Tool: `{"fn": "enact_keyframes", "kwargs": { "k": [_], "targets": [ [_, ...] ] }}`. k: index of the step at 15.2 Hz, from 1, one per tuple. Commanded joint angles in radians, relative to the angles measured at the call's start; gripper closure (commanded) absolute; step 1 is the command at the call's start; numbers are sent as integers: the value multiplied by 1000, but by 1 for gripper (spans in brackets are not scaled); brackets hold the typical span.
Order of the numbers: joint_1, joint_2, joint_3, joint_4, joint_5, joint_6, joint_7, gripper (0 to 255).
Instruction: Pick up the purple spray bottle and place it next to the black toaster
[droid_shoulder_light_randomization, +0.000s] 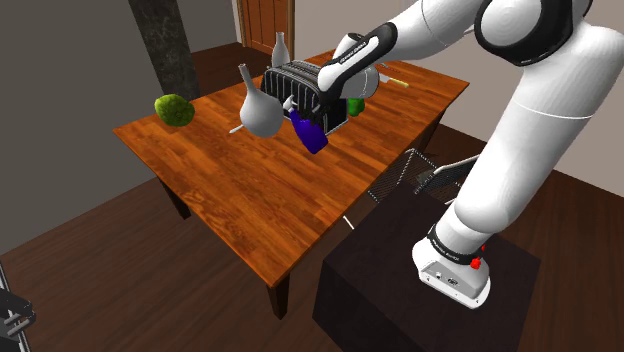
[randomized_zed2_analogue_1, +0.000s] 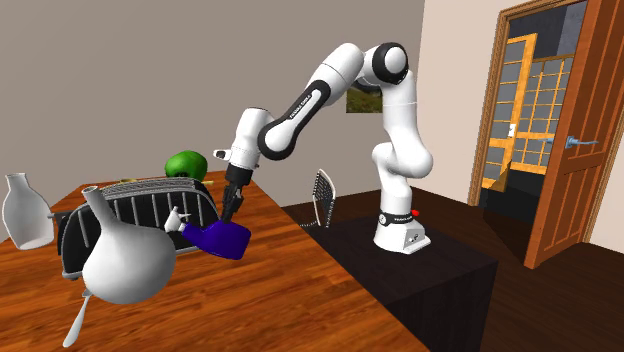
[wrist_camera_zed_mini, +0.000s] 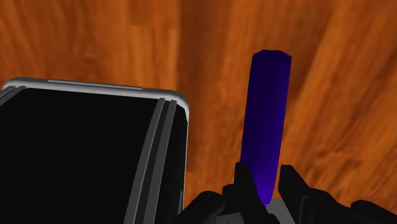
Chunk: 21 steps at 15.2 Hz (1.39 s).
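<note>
The purple spray bottle lies tilted low over the wooden table, its white nozzle pointing toward the black toaster right beside it. My gripper comes down from above. Its two black fingers clasp the bottle's near end between them. A narrow strip of table separates the bottle's body from the toaster's rounded corner.
A white round-bellied flask stands just in front of the toaster and a tall white vase behind it. A green lump sits near the far table edge. A wire rack leans between table and stand.
</note>
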Motion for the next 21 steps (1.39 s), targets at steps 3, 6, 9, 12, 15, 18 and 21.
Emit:
{"fn": "enact_keyframes", "kwargs": {
  "k": [3, 6, 9, 12, 15, 18, 21],
  "targets": [
    [-5, 40, 11, -15, 37, 49, -34, 255],
    [-6, 40, 13, -15, 37, 49, -33, 255],
    [-7, 40, 14, -15, 36, 49, -33, 255],
    [-10, 43, 13, -10, 38, 47, -39, 0],
    [-16, 45, 14, -13, 47, 50, -51, 0],
    [-3, -32, -1, -36, -1, 0, -5, 0],
    [-6, -94, -8, -50, -33, -47, 19, 0]
  ]
}}
